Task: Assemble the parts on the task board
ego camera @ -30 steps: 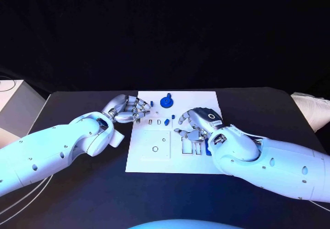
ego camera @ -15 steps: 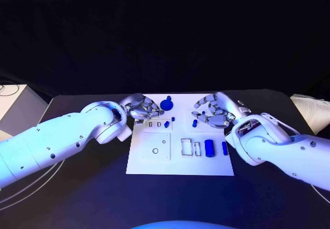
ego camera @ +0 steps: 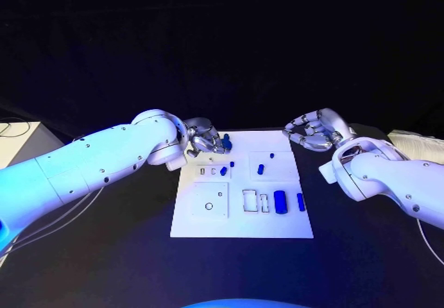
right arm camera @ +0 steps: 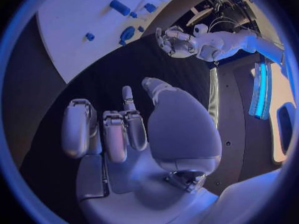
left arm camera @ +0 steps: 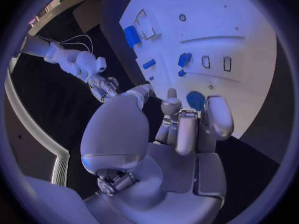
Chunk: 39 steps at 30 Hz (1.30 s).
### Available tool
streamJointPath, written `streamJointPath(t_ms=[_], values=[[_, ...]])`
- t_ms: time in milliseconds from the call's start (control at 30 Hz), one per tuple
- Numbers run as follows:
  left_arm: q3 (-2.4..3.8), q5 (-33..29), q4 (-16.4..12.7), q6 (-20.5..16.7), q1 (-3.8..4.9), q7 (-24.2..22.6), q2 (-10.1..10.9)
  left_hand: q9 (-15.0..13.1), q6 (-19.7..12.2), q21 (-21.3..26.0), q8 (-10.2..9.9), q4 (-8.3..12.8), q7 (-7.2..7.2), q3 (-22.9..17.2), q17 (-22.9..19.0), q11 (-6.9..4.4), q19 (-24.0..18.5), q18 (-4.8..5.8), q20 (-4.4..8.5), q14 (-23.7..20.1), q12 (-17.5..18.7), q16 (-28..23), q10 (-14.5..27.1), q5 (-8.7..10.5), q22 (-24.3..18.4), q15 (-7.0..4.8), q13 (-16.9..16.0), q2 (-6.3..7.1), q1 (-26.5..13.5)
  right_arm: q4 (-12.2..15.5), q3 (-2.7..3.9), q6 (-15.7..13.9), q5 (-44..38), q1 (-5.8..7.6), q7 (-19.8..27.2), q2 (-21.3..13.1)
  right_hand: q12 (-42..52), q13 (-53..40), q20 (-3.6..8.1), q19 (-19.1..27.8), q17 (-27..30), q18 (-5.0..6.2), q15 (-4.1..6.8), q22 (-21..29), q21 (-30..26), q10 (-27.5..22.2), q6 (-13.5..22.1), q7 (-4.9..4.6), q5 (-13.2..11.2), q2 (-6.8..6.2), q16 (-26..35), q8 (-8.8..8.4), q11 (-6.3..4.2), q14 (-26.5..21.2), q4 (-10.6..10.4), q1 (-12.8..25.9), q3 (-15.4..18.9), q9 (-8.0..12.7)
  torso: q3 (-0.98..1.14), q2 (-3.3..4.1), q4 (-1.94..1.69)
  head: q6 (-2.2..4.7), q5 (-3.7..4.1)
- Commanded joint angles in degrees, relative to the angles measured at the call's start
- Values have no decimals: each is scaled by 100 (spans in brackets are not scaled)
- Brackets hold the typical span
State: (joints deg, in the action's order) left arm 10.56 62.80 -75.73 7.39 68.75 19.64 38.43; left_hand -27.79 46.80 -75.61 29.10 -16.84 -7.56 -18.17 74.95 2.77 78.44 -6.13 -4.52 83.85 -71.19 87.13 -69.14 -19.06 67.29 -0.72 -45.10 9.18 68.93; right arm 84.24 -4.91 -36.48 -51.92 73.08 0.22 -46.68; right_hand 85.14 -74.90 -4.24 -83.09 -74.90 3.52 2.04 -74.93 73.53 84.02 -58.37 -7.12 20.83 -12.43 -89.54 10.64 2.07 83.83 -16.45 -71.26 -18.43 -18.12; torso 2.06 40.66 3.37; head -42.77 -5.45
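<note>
The white board (ego camera: pixel 242 221) lies flat in the middle of the black counter (ego camera: pixel 120 256), its near part bare; that leaves its slots free to take pieces; farther in, two blue pieces (ego camera: pixel 280 197) stand beside the rectangular cutouts, not seated yet; past them a small blue piece (ego camera: pixel 261 169) lies loose in the middle, and another (ego camera: pixel 222 171) sits by the little slots; at the far edge a round blue knob (ego camera: pixel 225 142) stands just in front of the left hand (ego camera: pixel 203 142), whose fingers (left arm camera: pixel 217 115) curl toward it, though I cannot tell whether they grip it; the right hand (ego camera: pixel 314 133) hovers off the board's far corner, fingers loosely bent, holding nothing, seemingly waiting clear.
</note>
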Motion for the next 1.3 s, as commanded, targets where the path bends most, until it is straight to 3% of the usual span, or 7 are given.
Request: streamJointPath(t_ms=[33, 167, 200, 433, 767, 1100, 1300], values=[[-48, 438, 176, 969, 99, 539, -193, -8, -29, -38, 28, 2, 18, 41, 880, -5, 21, 113, 5, 418, -27, 32, -34, 10, 2, -39, -20, 8, -78, -115, 6, 119, 584, 42, 341, 28, -16, -1199, -1, 41, -1409, 63, -35, 12, -28, 389, -23, 12, -16, 47, 29, 38, 16, 582, -1, 3, 27, -7, 2, -7, 18, -26, -7], [-178, 571, 470, 1345, 270, 721, -459, -17, -53, -54, 43, 2, 17, 84, 870, -1, 15, 115, 2, 413, -45, 27, -13, 24, 19, -35, -55, -2, -148, -207, 6, 129, 637, 77, 346, 62, -30, -1191, 0, 48, -1395, 66, -34, 21, -42, 382, 1, 9, 6, 52, 39, 46, 17, 576, -9, 22, 48, -13, -7, 3, 6, -50, -25], [-241, 606, 600, 1506, 344, 771, -565, -22, -62, -61, 52, 1, 16, 107, 876, 1, 12, 116, -1, 413, -65, 29, -18, 28, 27, -33, -95, -7, -184, -231, 6, 133, 642, 87, 343, 77, -33, -1189, 0, 51, -1393, 67, -36, 25, -50, 380, 23, 6, 16, 56, 41, 48, 20, 575, -15, 41, 65, -15, -6, 7, 9, -58, -29], [-436, 661, 994, 2086, 543, 891, -879, -87, -80, -66, 127, 1, 30, 229, 852, -3, -28, 109, -14, 398, -102, 14, 23, 84, 21, -33, -176, -49, -364, -310, 6, 142, 629, 121, 315, 144, -41, -1184, -3, 67, -1386, 74, -40, 52, -86, 375, 69, 0, 39, 64, 46, 51, 25, 573, -19, 84, 102, -20, -5, 8, 29, -66, -40], [-486, 699, 1153, 2182, 625, 919, -1053, -268, -91, -100, 288, -2, 65, 399, 881, -29, -49, 110, -10, 402, -152, 21, 27, 416, 58, -51, -321, -128, -547, -360, 5, 150, 610, 139, 273, 186, -25, -1195, -5, 61, -1397, 70, -43, 39, -75, 381, 99, -4, 60, 74, 38, 53, 30, 576, -22, 112, 125, -23, -9, 14, 22, -82, -18], [-511, 673, 1243, 2326, 639, 926, -1158, -280, -107, -84, 293, 6, 65, 404, 858, -30, -68, 105, -12, 394, -135, 10, 52, 426, 30, -52, -290, -137, -537, -379, 5, 168, 594, 144, 241, 214, -27, -1194, -6, 62, -1393, 70, -45, 40, -79, 380, 114, -7, 75, 79, 41, 56, 32, 575, -24, 134, 142, -25, -15, 8, 10, -108, -10], [-591, 637, 1344, 2321, 637, 920, -1237, -307, -144, -79, 300, 9, 61, 395, 859, -27, -82, 102, -13, 391, -126, 9, 76, 408, 23, -49, -293, -180, -488, -385, 5, 174, 585, 146, 231, 231, -25, -1195, -7, 66, -1395, 72, -46, 48, -88, 381, 119, -8, 79, 81, 40, 55, 32, 575, -23, 138, 145, -25, -18, 16, 12, -124, -10]])
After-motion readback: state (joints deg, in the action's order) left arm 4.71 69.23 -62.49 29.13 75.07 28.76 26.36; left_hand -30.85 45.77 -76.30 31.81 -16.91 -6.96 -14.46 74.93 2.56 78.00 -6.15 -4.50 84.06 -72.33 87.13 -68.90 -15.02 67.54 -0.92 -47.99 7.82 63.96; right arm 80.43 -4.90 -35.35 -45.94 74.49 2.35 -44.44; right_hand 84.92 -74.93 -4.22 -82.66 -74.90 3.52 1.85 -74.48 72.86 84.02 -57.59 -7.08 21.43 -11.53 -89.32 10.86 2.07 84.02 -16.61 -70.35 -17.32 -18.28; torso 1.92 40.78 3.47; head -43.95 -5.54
